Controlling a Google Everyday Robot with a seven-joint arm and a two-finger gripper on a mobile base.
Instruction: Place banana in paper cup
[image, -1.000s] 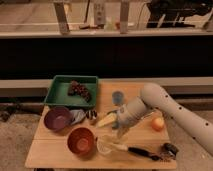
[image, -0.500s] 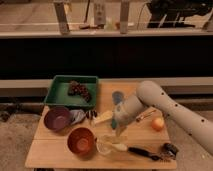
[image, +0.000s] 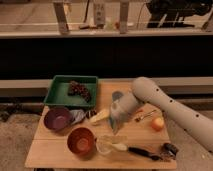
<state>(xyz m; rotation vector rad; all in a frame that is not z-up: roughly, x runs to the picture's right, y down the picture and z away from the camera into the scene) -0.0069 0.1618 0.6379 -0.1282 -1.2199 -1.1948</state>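
The paper cup (image: 104, 146) stands near the table's front edge, just right of the red-orange bowl. A small pale-yellow curved piece, the banana (image: 119, 146), lies against the cup's right rim; I cannot tell whether its end is inside the cup. A straighter pale-yellow tapering piece (image: 100, 116) above the table is a finger of my open gripper. My gripper (image: 116, 128) points down over the table's middle, behind the cup, with nothing visibly in it. The grey arm (image: 165, 107) reaches in from the right.
On the wooden table (image: 50, 156): a green tray (image: 59, 91) with dark grapes (image: 80, 91) at the back left, a purple bowl (image: 57, 119), a red-orange bowl (image: 81, 141), a peach-coloured fruit (image: 158, 123), a black-handled tool (image: 143, 152) and a grey can (image: 117, 95).
My gripper has moved a little up and to the left, away from the cup. The objects on the table have not moved.
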